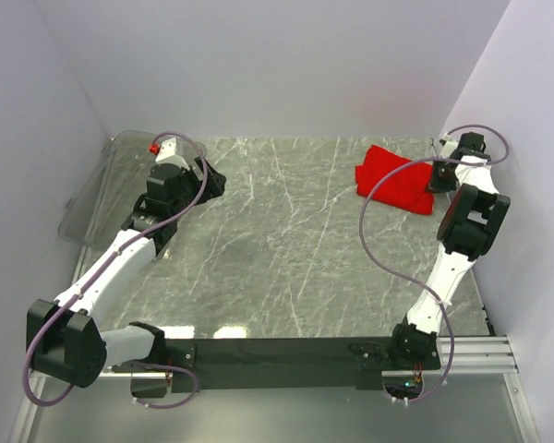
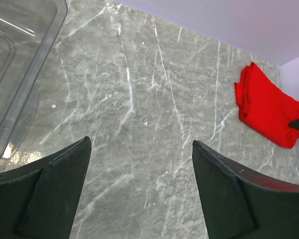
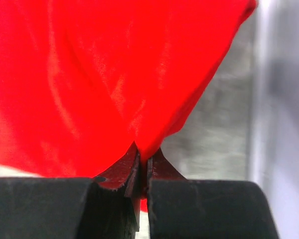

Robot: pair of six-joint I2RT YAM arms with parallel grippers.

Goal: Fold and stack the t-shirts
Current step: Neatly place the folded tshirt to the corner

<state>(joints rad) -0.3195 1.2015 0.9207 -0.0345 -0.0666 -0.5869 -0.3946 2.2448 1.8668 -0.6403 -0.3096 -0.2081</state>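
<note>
The right gripper is closed tight on an edge of the shirt, with the red cloth pinched between its two fingers. The shirt lies as a folded bundle at the far right corner of the table, close to the wall. The left gripper is wide open with nothing between its fingers, above the far left part of the table, beside the clear bin and well apart from the shirt.

We see a plain bright red t-shirt at the far right, a grey marble-patterned table veined white, a clear bin at the far left, and mauve cables.
</note>
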